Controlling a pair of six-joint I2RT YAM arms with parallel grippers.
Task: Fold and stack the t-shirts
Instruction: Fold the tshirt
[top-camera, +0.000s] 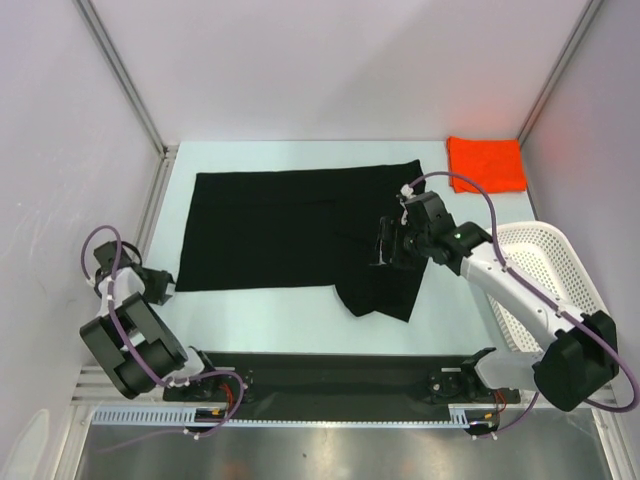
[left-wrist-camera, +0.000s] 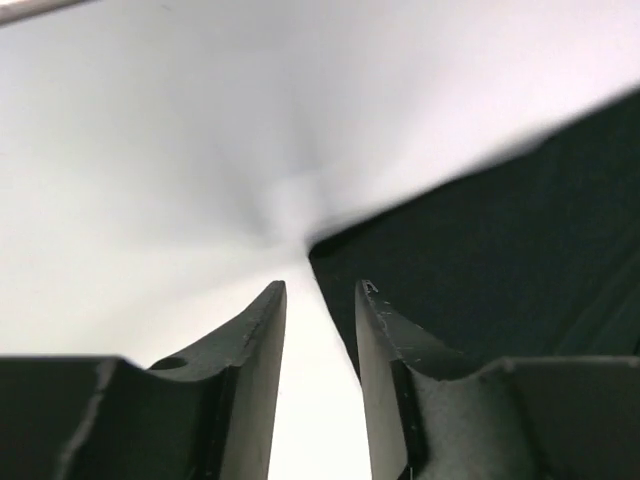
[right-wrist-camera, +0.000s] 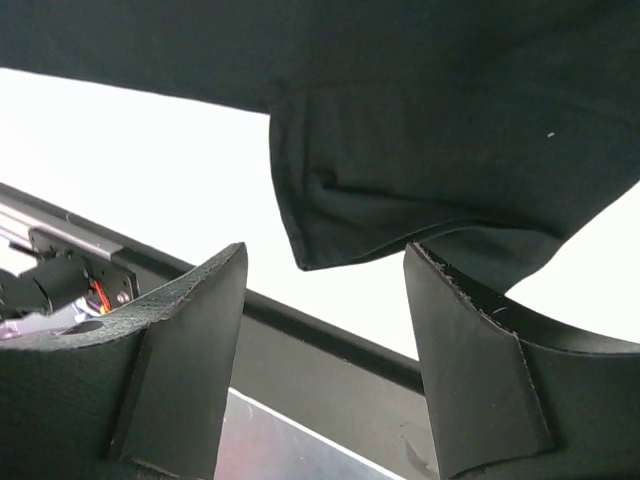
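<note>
A large black t-shirt (top-camera: 280, 225) lies spread flat across the table, with one sleeve (top-camera: 385, 290) sticking out toward the near edge. Folded at the back right corner is the orange-red t-shirt (top-camera: 485, 162). My left gripper (top-camera: 165, 285) sits low at the black shirt's near-left corner. In the left wrist view its fingers (left-wrist-camera: 320, 285) stand a narrow gap apart over bare table, and the shirt corner (left-wrist-camera: 340, 250) lies just ahead of the right finger. My right gripper (top-camera: 383, 245) hovers over the shirt's right part, open. The right wrist view has its jaws (right-wrist-camera: 325, 250) wide and empty, the sleeve (right-wrist-camera: 400, 200) beyond them.
A white mesh basket (top-camera: 550, 275) stands at the right edge beside the right arm. White walls enclose the table on the left, back and right. A black rail (top-camera: 330, 375) runs along the near edge between the arm bases.
</note>
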